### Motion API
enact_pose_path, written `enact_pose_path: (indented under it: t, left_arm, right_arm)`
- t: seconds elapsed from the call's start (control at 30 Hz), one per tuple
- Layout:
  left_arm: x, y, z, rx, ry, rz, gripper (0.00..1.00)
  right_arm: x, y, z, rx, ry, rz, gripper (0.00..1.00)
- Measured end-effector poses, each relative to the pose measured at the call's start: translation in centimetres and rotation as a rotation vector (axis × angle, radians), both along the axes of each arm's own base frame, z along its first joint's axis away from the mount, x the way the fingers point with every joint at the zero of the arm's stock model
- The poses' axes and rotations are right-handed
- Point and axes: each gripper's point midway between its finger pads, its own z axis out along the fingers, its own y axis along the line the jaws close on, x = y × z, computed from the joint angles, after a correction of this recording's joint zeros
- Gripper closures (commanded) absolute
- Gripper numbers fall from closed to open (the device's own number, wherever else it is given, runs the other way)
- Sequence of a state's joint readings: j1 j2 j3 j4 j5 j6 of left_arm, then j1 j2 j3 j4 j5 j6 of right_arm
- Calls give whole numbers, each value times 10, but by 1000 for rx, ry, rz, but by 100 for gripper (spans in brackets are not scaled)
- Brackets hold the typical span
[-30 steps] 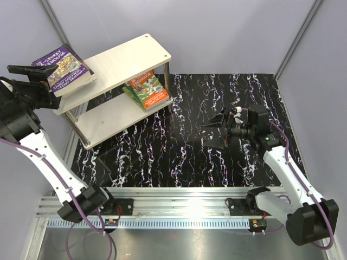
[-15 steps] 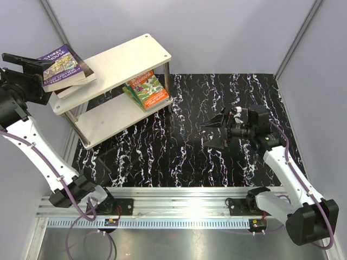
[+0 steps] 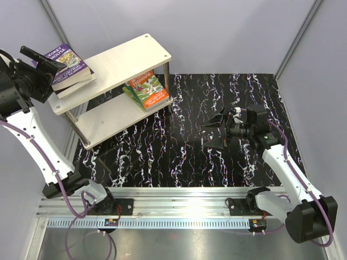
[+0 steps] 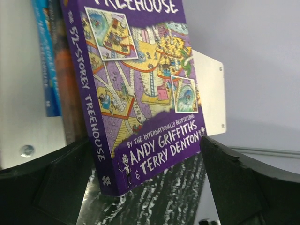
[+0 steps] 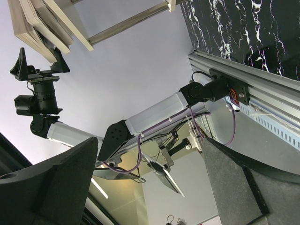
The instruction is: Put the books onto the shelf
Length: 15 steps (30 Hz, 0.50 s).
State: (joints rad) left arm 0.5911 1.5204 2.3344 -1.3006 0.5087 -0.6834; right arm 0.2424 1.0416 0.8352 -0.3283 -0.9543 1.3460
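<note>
Left pincer [image 3: 51, 73] spread, still raised, flanking purple paperback book [image 3: 68, 60] at left end of pale two-tier wooden shelf [image 3: 127, 57]. Right pincer [image 3: 217, 130] spread, unmoved.

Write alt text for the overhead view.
Open left gripper at the edge of a purple book stacked on top of a pale two-tier shelf. Green books lie on the lower board; the open right gripper hangs over the black table.

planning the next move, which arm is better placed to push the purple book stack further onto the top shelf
Left. The left gripper, open, brackets the purple book at the top board's left end; the right gripper hangs open over the table, far from the shelf.
</note>
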Motion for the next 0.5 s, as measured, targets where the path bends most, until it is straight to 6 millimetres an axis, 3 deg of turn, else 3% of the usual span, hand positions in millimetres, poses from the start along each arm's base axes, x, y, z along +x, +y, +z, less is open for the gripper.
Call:
enact_pose_path:
  t: [0.33, 0.5]
  left_arm:
    - [-7, 20, -14, 170, 64, 30, 1]
    - [-15, 29, -6, 245, 65, 82, 1]
  right_arm:
    - [-1, 0, -3, -7, 5, 3, 0]
    - [0, 0, -7, -13, 11, 4, 0]
